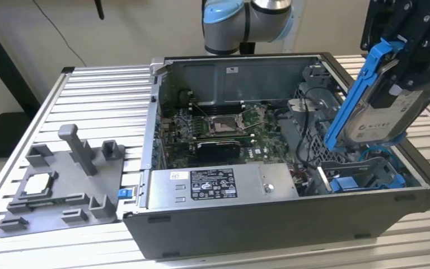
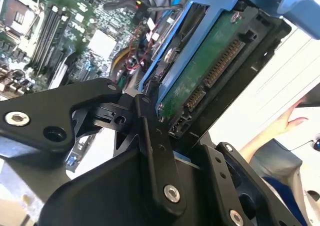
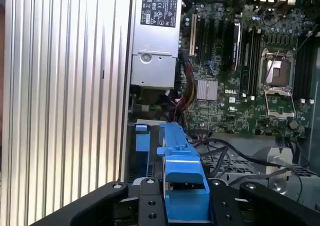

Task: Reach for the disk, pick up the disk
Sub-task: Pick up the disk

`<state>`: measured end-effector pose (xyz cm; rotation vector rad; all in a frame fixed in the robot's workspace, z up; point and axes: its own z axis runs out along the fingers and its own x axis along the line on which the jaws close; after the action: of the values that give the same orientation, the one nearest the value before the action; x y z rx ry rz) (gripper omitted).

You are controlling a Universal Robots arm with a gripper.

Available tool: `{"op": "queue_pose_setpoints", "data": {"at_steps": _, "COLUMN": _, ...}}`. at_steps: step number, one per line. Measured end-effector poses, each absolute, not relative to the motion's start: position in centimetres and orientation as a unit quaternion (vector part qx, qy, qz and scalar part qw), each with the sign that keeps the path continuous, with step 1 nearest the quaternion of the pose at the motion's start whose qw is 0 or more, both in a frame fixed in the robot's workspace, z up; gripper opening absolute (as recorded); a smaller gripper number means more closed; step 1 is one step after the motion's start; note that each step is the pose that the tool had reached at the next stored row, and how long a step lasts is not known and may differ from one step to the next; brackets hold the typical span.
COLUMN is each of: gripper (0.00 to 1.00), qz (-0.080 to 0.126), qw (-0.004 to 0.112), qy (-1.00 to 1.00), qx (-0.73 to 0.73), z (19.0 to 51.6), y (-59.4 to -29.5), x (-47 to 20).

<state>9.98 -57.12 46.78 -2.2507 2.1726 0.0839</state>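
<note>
- Across the whole exterior view runs a ribbed aluminium table (image 1: 96, 95), pale and slatted, bearing everything else.
- Centre frame in that view sits an open computer case (image 1: 275, 224), its side panel off; the green motherboard (image 1: 234, 126) with its bare processor socket lies in the middle, and a grey power supply (image 1: 215, 184) with a printed label lies along the lower edge of the opening.
- At lower left of the exterior view rests a grey plastic fixture (image 1: 69, 185) with upright posts; a small square silver chip (image 1: 36, 184) lies in its left pocket.
- At upper right of the exterior view the black gripper (image 1: 409, 56) is closed on the disk (image 1: 375, 117), its fingers clamped on the drive's upper end.
- The disk hangs tilted, lifted clear above the right end of the case, label side facing the camera, blue frame along its left edge. In the second wrist view its green circuit board (image 2: 210, 70) and connector face the lens.
- Below the disk, a blue plastic bracket (image 1: 349, 184) sits in the case's drive bay at lower right.
- At lower right of the second wrist view a person's hand (image 2: 295, 118) shows beyond the table.
</note>
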Motion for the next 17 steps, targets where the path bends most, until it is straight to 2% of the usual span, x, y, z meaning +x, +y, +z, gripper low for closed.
{"op": "queue_pose_setpoints", "data": {"at_steps": 17, "gripper": 0.0, "qz": 0.026, "qw": 0.007, "qy": 0.717, "qx": -0.697, "z": 44.2, "y": -57.6, "x": 11.3}}
